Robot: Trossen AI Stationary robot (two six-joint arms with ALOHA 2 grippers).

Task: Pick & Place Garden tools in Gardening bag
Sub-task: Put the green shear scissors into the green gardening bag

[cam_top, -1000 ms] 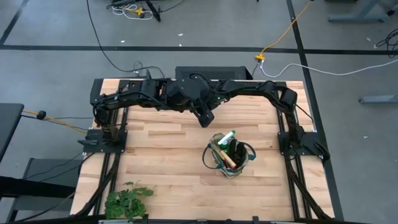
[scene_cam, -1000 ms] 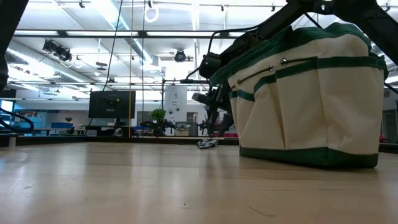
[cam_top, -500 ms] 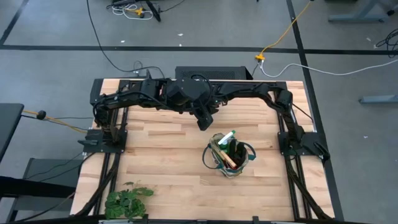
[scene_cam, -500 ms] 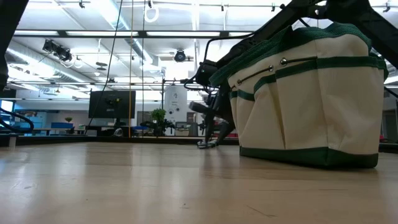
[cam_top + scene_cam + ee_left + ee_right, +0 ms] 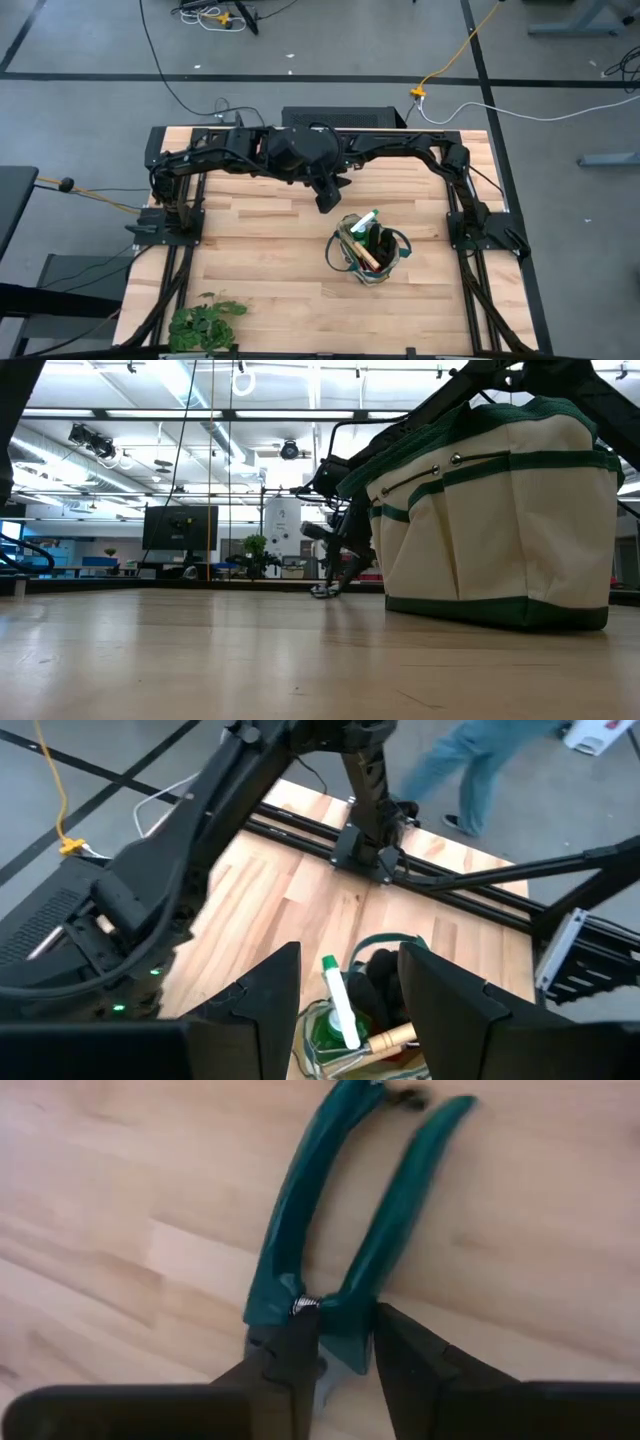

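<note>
The gardening bag [image 5: 368, 252], cream with green trim, stands on the table's right half; it fills the low view's right [image 5: 500, 520]. A green spray bottle [image 5: 366, 222] with a white nozzle and wooden handles [image 5: 362, 256] stick out of it. Pruning shears with teal handles [image 5: 300, 1210] lie flat on the table near its far edge. My right gripper [image 5: 345, 1325] is down on them and part open; the left arm hides it in the high view. My left gripper [image 5: 328, 197] hangs open and empty above the table, just beyond the bag's far side, with the bottle [image 5: 338, 1000] below it. My right gripper is closing on the shears with its two fingers where the two handles meet by the spring [image 5: 345, 1342]. The fingers come from above and lie across the tool. The shears lie flat on the table, handles spread and pointing away from the gripper.
A leafy green plant bunch [image 5: 205, 325] lies at the table's near left corner. Both arms cross above the table's far middle [image 5: 300, 155]. A person's legs [image 5: 470, 770] show beyond the table's right end.
In the low view my right gripper has come down to the tabletop at the shears and shifted a little toward the picture's left.
</note>
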